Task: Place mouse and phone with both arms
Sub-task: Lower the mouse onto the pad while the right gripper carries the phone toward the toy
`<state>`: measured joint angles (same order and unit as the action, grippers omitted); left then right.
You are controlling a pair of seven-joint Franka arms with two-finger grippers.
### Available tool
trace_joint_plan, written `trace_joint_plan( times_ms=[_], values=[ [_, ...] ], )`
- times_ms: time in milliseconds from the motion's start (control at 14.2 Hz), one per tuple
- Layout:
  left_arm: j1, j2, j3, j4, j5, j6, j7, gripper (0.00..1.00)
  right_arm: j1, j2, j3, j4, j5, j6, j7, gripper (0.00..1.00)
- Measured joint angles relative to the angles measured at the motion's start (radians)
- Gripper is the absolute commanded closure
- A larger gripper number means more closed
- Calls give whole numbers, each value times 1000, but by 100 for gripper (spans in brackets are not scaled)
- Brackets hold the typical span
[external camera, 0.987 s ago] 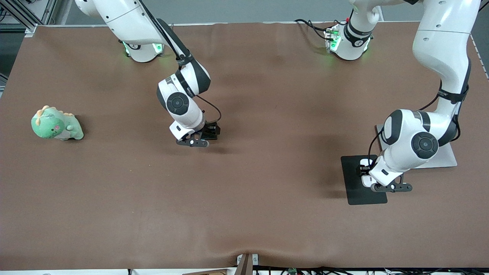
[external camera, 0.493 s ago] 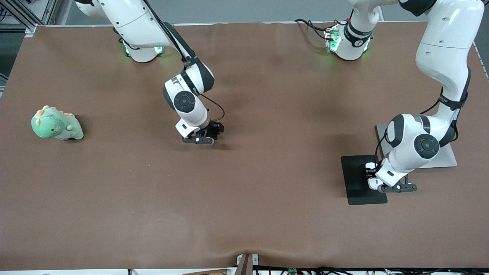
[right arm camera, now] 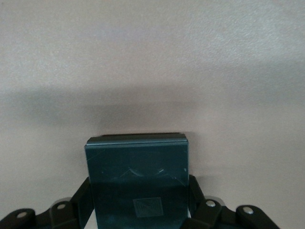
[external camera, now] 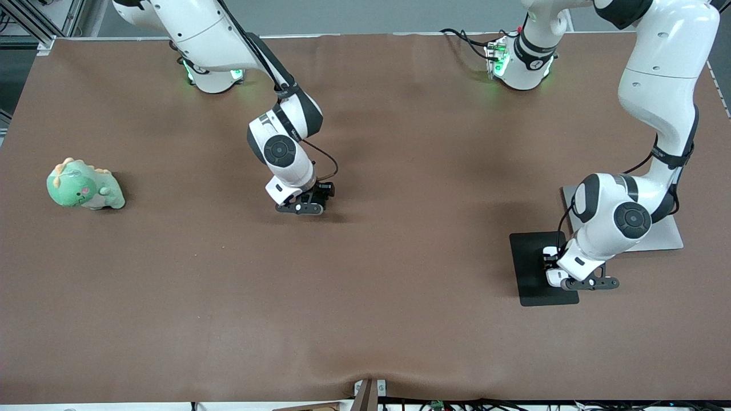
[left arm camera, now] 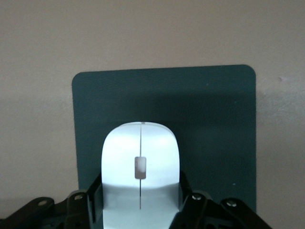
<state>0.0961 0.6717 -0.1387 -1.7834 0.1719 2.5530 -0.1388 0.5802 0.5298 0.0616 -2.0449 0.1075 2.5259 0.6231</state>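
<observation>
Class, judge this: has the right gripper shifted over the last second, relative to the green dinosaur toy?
Yes: the right gripper, holding the phone, moved away from the dinosaur toy.

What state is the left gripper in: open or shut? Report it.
Shut on the mouse: the left gripper has a finger against each side of it, over the mouse pad.

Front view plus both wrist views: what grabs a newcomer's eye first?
The left pincer is shut on the white mouse, over the black mouse pad at the left arm's end of the table. The right pincer is shut on the black phone, low over bare brown cloth near mid-table. A green dinosaur toy sits alone toward the right arm's end.
</observation>
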Motion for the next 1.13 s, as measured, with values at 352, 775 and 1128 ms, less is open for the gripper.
trace_joint_plan(
  times_ms=[352, 775, 1128],
  values=[
    [-4, 43, -1, 54, 0, 1, 0, 1, -86, -59, -24, 43, -4, -136, -22, 100],
    [-6, 48, -1, 69, 0, 1, 2, 0, -249, -144, -66, -60, -8, -157, -244, 100],
    [-7, 45, -6, 85, 1, 2, 2, 0, -260, -176, -206, -139, -9, -157, -452, 100]
  ],
)
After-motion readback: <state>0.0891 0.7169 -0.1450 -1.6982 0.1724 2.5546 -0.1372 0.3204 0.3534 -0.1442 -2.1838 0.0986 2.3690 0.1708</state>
